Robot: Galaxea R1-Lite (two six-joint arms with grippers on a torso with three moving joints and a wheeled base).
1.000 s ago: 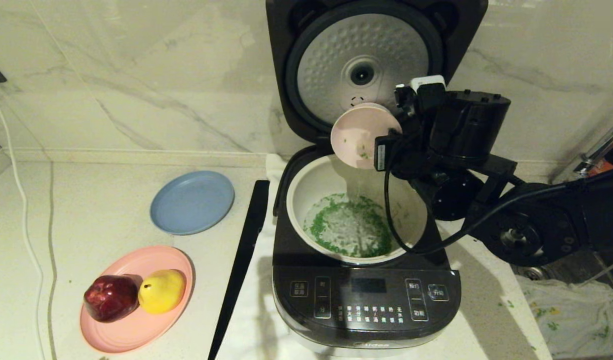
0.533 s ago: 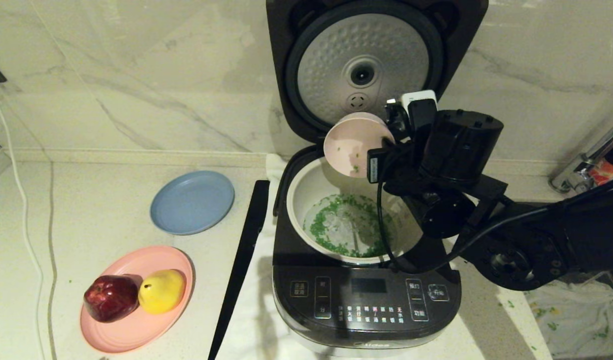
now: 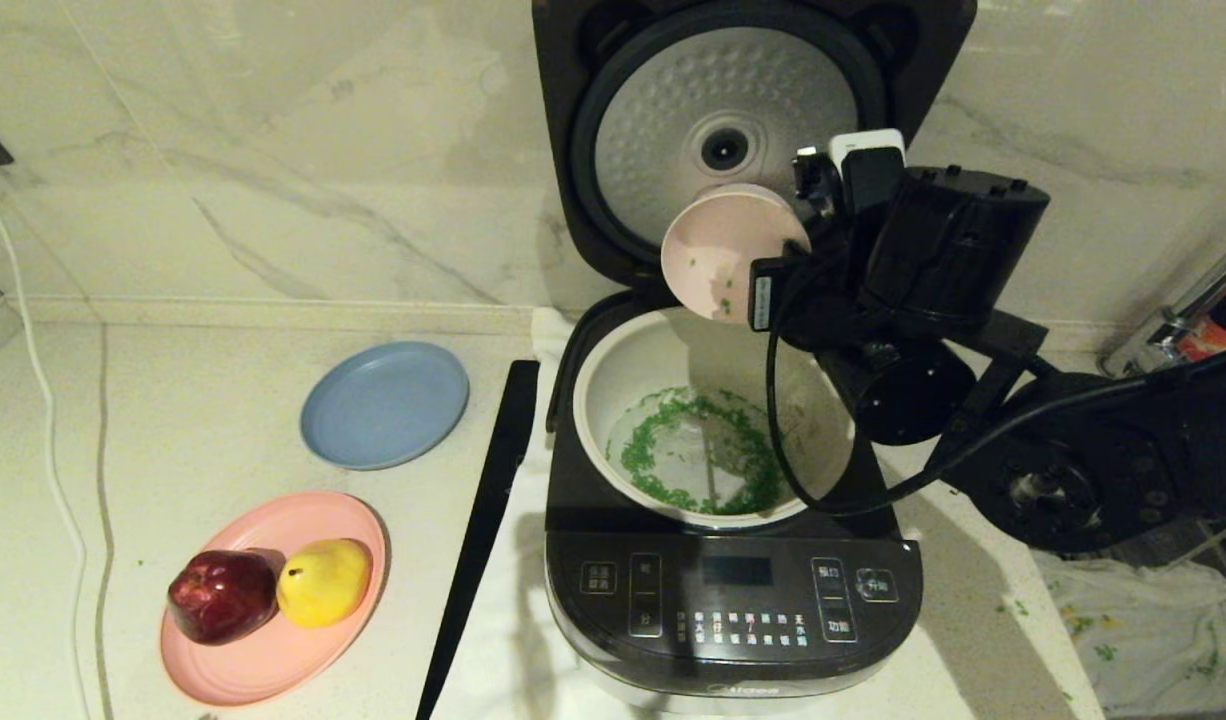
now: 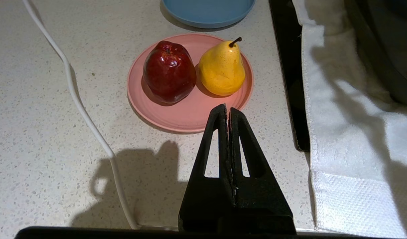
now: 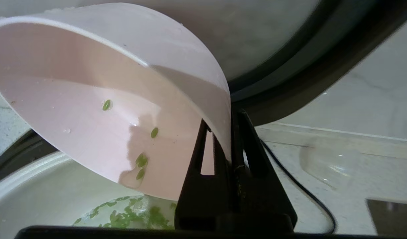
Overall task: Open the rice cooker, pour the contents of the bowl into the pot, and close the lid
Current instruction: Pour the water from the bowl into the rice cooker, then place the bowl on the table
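The rice cooker stands with its lid swung up, the dimpled silver underside facing me. The cream pot holds the green bits in water. Above the pot's back right rim my right gripper is shut on the rim of the pink bowl. The bowl is tipped on its side, its mouth turned towards the pot. In the right wrist view the bowl keeps only a few green bits stuck inside, with the gripper pinching its wall. My left gripper hangs shut and empty over the counter.
Left of the cooker lie a blue plate and a pink plate with a red apple and a yellow pear. A black strip borders the white towel under the cooker. A white cable runs along the left.
Water was streaming from the bowl into the pot a second ago; the stream has stopped. The right gripper dipped with the bowl, then rose up and to the right.
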